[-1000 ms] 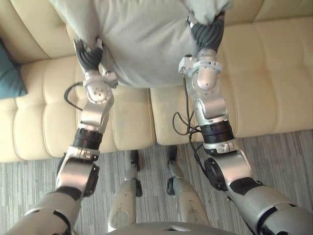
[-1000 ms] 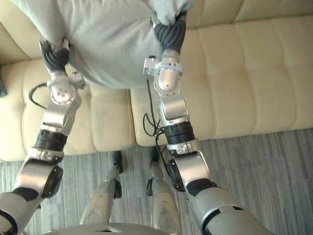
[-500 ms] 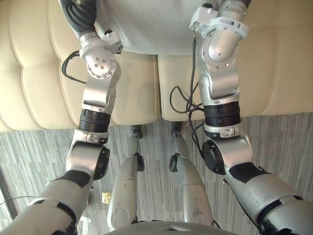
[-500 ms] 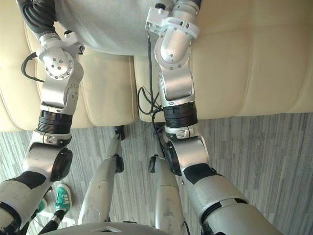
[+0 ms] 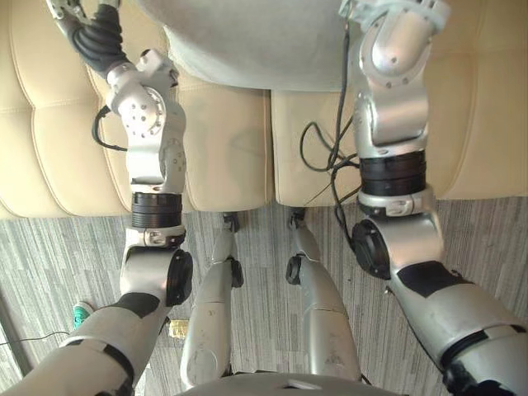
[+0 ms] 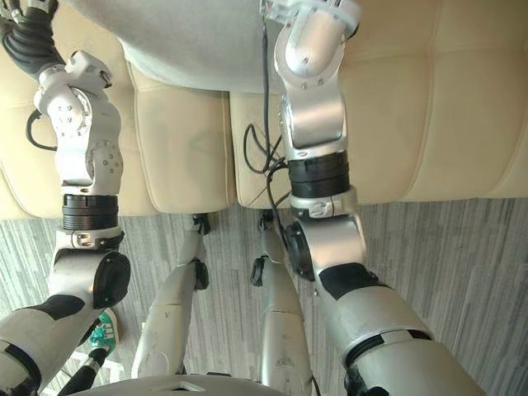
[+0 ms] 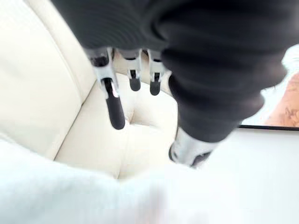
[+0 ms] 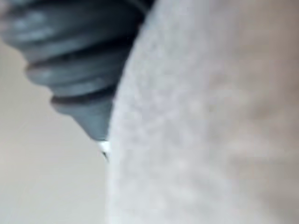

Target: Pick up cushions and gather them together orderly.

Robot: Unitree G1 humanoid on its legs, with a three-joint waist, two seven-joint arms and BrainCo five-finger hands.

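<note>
A cream leather sofa (image 5: 223, 148) with tufted seat pads runs across the scene, and a grey striped carpet (image 5: 58, 256) lies in front of it. A large light grey cushion (image 5: 256, 41) hangs above the sofa's seat, over the seam where two seat pads meet, and its lower edge is clear of the leather. The left hand (image 5: 92, 33) is raised over the sofa's seat on the robot's left side, and there the cream leather shows between it and the cushion's near corner. In the left wrist view its fingers (image 7: 114, 105) reach out straight and loose over a seat pad, curled round nothing. The thumb stands apart from them, close to the pale, blurred cushion fabric, though whether it touches cannot be made out. The right arm rises over the sofa on the robot's right, close against the cushion's side. In the right wrist view the right hand (image 8: 79, 60) shows as a dark ribbed cover right against the grey cloth, with its fingers hidden behind the cushion, so its grip cannot be told. On the carpet in front of the sofa, to the robot's left, lies a green and white shoe (image 6: 103, 332).
</note>
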